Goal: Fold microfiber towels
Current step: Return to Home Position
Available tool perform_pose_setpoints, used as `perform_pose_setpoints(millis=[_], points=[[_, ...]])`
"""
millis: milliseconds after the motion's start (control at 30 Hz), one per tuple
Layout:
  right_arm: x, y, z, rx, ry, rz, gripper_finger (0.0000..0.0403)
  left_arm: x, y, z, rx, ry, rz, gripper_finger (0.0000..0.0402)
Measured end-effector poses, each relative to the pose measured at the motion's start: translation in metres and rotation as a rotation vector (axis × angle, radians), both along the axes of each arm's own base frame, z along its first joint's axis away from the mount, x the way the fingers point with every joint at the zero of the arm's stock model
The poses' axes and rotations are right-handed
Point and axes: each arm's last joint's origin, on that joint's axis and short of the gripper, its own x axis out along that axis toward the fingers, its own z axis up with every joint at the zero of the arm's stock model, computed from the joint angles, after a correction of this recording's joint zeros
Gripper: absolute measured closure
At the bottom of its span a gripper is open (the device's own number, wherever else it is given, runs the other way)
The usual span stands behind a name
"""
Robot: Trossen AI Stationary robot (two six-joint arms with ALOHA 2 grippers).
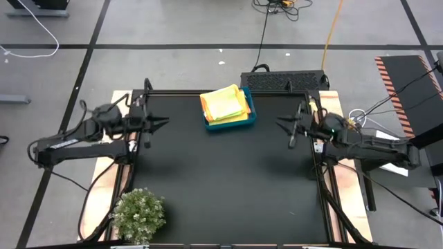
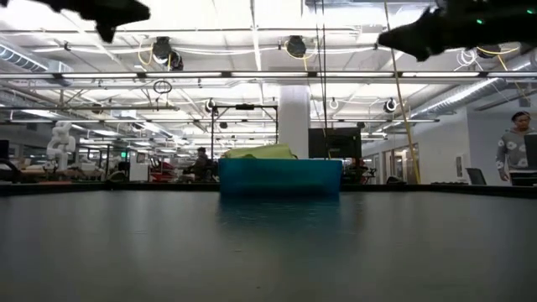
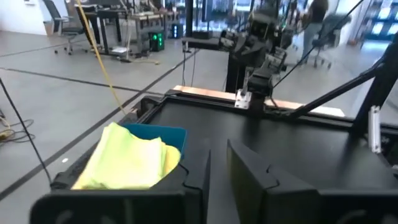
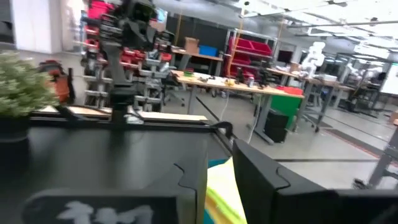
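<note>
Your towels (image 1: 225, 102) lie stacked in the blue bin (image 1: 250, 112) at the back middle of the table, with both arms off to the sides and empty.

On your left, the left gripper (image 1: 162, 123) hovers above the table's left edge, its fingers a little apart and grasping nothing. A bushy plant (image 1: 138, 215) stands at the near left corner. The towels are folded flat in the middle: lime green on top, yellow beneath, and an orange edge showing along the pile's left side. The pile rises slightly above the bin's rim. On your right, the right gripper (image 1: 282, 124) hovers over the right edge, also slightly parted and empty. The table (image 1: 221, 180) is matte black. Behind it is a bright workshop with ceiling lights, benches and a white pillar, and a person (image 2: 513, 148) stands at the far right.
</note>
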Motion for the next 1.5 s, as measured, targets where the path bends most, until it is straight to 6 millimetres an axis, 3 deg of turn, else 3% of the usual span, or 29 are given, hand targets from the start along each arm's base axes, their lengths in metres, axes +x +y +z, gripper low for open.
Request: perform_pose_setpoints(millis=[233,500,800,933,1033,1167,1500], points=[[-0.021,0.018,-0.035,-0.003,-0.058,0.079,0.0351,-0.025,-0.014,-0.037,-0.013,-0.085,-0.047,0.037],[-0.037,0.022,-0.047,0.047,-0.045,0.081,0.0351,-0.035,-0.018,-0.078,-0.07,-0.121,-0.076,0.0371],[-0.043,0.023,-0.059,0.033,0.053,0.068,0.0351,-0.032,-0.018,-0.105,-0.071,-0.092,-0.084,0.0371],[-0.036,0.021,-0.081,0.076,0.032,0.059,0.0351,-0.027,-0.018,-0.119,-0.076,-0.059,-0.087,0.0371],[-0.035,0.021,-0.079,0.074,-0.037,0.063,0.0351,-0.022,-0.017,-0.132,-0.07,-0.062,-0.105,0.0371],[-0.033,0.021,-0.084,0.093,0.01,0.067,0.0351,-0.016,-0.018,-0.145,-0.016,-0.087,-0.156,0.0371],[-0.032,0.023,-0.086,0.123,0.033,0.117,0.0351,-0.015,-0.019,-0.145,-0.031,-0.084,-0.175,0.0371]])
